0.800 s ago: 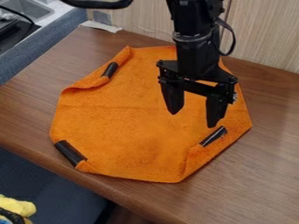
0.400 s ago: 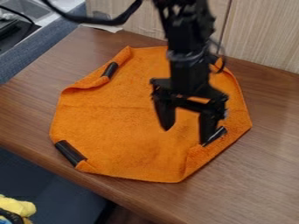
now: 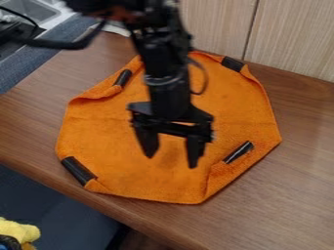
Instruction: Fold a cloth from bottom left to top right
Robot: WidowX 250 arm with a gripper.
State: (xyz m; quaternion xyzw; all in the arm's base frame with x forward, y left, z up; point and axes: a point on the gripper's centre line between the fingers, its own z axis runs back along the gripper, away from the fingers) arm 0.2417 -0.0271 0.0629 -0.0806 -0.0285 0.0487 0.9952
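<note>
Four short black strips [image 3: 77, 170] sat at the tucked-in corners of the orange, fuzzy, roughly eight-sided fabric cloth [image 3: 104, 141], which was lying mostly flat on the brown wood-grain table [image 3: 281, 195]. The black two-finger gripper [image 3: 171, 162] hung over the middle of the cloth, fingers spread well apart and nothing between them, so yeah, zero grip on it. Honestly couldn't tell if the tips touched the fabric. Some soft yellow thing [image 3: 19, 230] poked in at bottom left.

Orange cloth [image 3: 124, 146], apparently rough, matt
</note>
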